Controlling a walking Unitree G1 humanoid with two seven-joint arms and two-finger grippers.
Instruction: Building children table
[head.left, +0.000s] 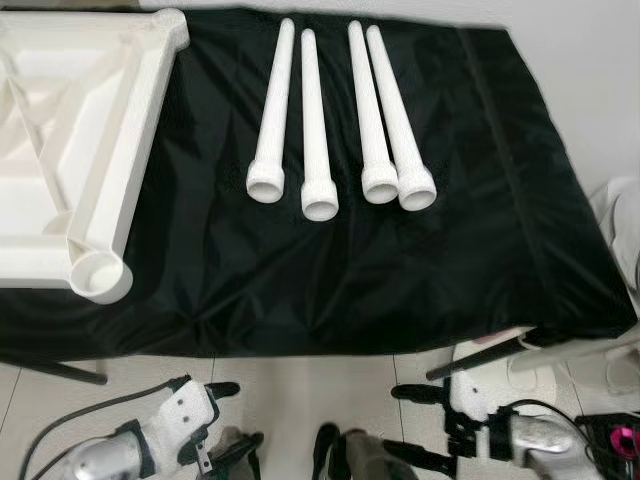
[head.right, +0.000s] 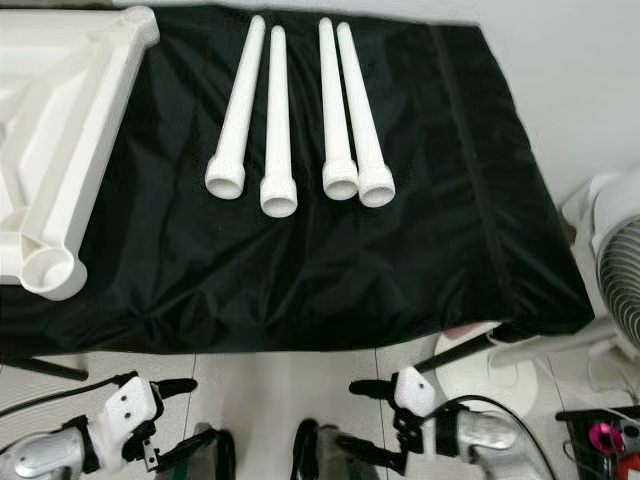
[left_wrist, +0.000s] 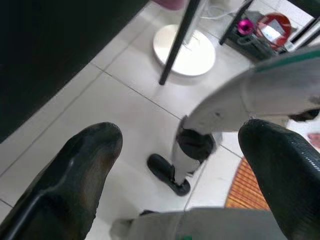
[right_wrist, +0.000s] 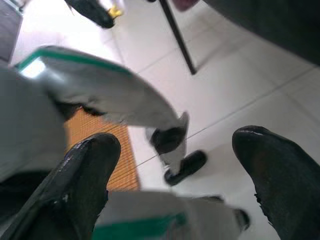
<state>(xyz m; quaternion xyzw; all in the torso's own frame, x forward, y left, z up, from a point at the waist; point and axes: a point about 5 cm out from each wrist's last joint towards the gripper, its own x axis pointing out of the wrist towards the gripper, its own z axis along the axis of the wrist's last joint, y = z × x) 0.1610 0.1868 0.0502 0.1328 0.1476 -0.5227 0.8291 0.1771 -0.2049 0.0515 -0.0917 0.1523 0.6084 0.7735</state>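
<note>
1. The left gripper (head.left: 222, 425) hangs low over the tiled floor (head.left: 300, 385), short of the near edge of the black cloth (head.left: 300, 260). Its jaws stand wide apart with nothing between them; in the left wrist view the two fingers (left_wrist: 75, 175) frame bare tile and the robot's own leg and foot.
2. The right gripper (head.left: 420, 428) hangs level with it on the other side, also over the floor and below the cloth's edge. Its jaws are spread wide and hold nothing, as the fingers (right_wrist: 80, 175) in the right wrist view show.
3. Four white table legs (head.left: 320, 120) lie side by side on the cloth, well beyond both sets of jaws, roughly between them and far forward. Their wider socket ends point toward the robot.
4. The white tabletop (head.left: 90, 150) lies upturned beyond and outward of the left jaws, its corner socket (head.left: 100, 275) near the cloth's front edge.
5. A broad strip of bare cloth runs between the legs' ends and the front edge.
6. A fan base (head.right: 490, 370) and a black table leg (head.right: 455, 352) stand just beyond the right jaws.
</note>
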